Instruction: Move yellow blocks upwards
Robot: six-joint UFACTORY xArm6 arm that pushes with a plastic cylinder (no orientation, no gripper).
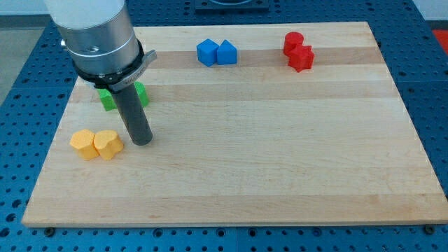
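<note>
Two yellow blocks lie side by side at the view's lower left: a hexagon-like one (85, 144) on the left and a heart-shaped one (108, 144) touching its right side. My tip (141, 141) rests on the board just right of the yellow heart block, a small gap apart. The rod rises from it toward the arm's grey cylinder at the view's upper left.
Two green blocks (108, 99) lie above the yellow ones, partly hidden behind the rod and arm. Two blue blocks (216, 52) sit together at the top middle. Two red blocks (298, 52) sit at the top right. The wooden board (280, 154) ends near all frame edges.
</note>
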